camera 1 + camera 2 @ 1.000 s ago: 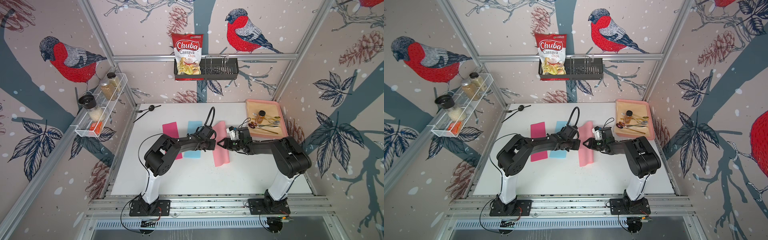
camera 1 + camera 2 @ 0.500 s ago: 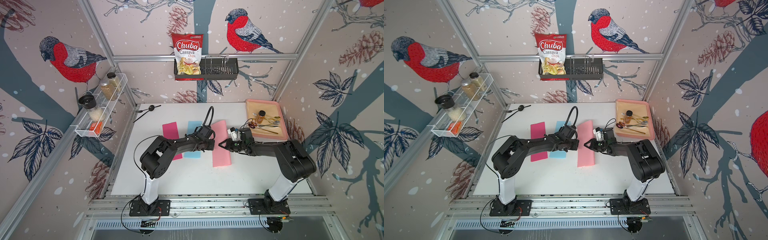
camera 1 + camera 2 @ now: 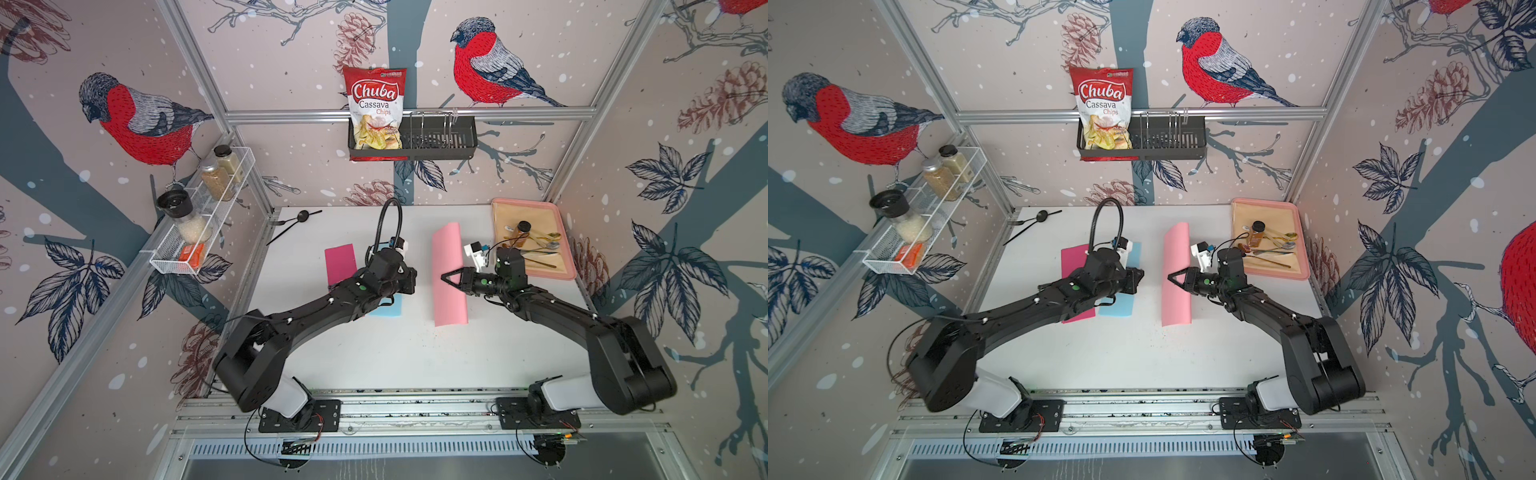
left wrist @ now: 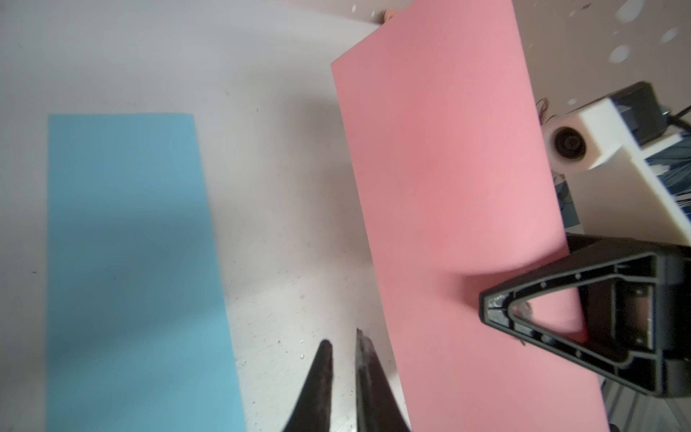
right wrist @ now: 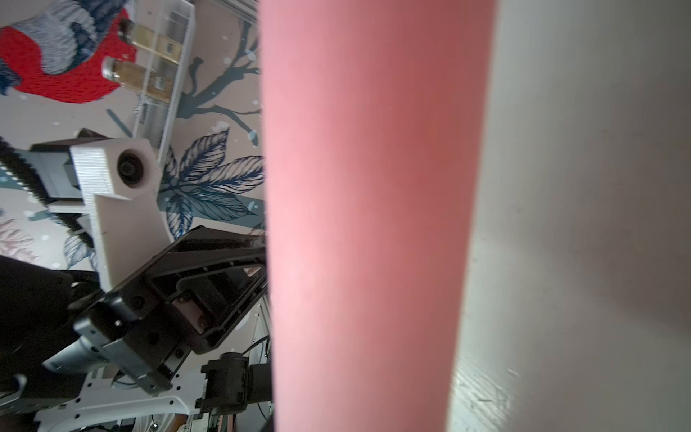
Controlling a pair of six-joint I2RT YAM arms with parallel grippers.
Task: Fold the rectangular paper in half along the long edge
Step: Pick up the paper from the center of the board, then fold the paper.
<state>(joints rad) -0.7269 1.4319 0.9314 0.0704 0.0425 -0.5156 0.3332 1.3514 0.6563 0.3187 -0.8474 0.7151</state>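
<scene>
The white tabletop (image 3: 374, 357) carries two sheets, and a third is held above it. The task's one, the pink paper (image 3: 449, 307), is near the middle between the two arms, with its long edges running away from the robot; a blue paper (image 4: 131, 262) and a magenta paper (image 3: 340, 264) lie flat on the left arm's side and seem to be no part of this fold. The pink paper is not flat; its long edge on the right arm's side is raised from the tabletop and bends over toward the other edge, while the other half hangs clear of the tabletop too. The right claw (image 4: 486, 310) is clenched on this raised edge, about at its middle, as far as the left wrist view shows. The left claw (image 4: 342, 342) is released; its fingers are parted a little, hold nothing, and stand just beside the paper's other long edge. The step in hand is, by judgement, the lifting of the whole sheet; the fold still calls for bringing the long edges together evenly, then pressing the bend into a crease.
</scene>
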